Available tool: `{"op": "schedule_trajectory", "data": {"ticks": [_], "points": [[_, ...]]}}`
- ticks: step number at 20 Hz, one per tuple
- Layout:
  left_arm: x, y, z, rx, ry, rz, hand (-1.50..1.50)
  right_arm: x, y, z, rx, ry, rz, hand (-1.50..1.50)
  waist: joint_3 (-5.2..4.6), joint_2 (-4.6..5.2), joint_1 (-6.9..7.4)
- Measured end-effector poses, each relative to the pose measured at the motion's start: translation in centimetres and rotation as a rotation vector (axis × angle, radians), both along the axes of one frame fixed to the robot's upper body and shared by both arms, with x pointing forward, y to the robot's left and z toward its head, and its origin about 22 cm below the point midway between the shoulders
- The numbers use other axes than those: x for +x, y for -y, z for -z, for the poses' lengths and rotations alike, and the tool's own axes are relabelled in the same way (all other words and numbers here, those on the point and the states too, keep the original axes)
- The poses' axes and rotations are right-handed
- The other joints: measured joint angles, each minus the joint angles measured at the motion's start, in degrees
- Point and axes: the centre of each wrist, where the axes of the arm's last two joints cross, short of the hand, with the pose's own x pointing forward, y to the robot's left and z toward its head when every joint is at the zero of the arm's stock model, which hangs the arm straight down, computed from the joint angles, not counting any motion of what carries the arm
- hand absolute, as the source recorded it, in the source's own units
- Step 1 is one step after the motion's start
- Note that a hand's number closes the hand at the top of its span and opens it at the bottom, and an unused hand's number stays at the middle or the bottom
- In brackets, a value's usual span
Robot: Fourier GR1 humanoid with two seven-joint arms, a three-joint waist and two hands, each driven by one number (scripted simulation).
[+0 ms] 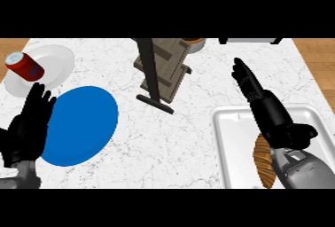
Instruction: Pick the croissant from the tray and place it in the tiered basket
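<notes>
The tray (229, 146) lies under the right hand (265, 104), with the croissant (263, 157) in it just beneath the wrist, partly hidden by the forearm. That hand stretches flat, fingers straight, holding nothing, pointing away from the robot; the basket (163, 66) stands to its left. The left hand (29, 122) rests open beside a blue plate (82, 126), a can (25, 65) on a white plate (56, 60) beyond it.

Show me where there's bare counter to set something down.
Bare marble lies between the blue plate and the white tray, below the tiered basket. Another patch sits right of the basket, above the tray. The left is crowded: white plate with a red can, and the left robot hand.
</notes>
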Motion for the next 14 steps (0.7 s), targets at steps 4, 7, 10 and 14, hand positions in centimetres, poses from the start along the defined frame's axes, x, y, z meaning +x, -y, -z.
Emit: {"op": "schedule_trajectory", "data": {"ticks": [4,7,10,14], "points": [[-1.3,-0.3,2.1,0.05,-0.064,-0.009,0.0,-0.7,4.5,-0.5,-0.034,0.077,0.217,1.5,0.61,0.12,-1.27],[-2.8,-0.5,4.3,0.096,-0.145,-0.021,0.0,-1.1,9.7,-0.3,-0.109,0.103,0.503,-1.5,0.67,0.33,-4.67],[-4.0,-0.4,5.8,0.105,-0.203,-0.034,0.0,-2.2,14.0,1.2,-0.018,0.061,0.867,-1.5,0.98,0.21,-7.43],[-5.3,1.0,7.5,0.12,-0.239,0.003,0.0,-6.0,16.1,3.0,0.109,0.119,1.154,-1.5,1.09,-0.08,-6.17]]}}
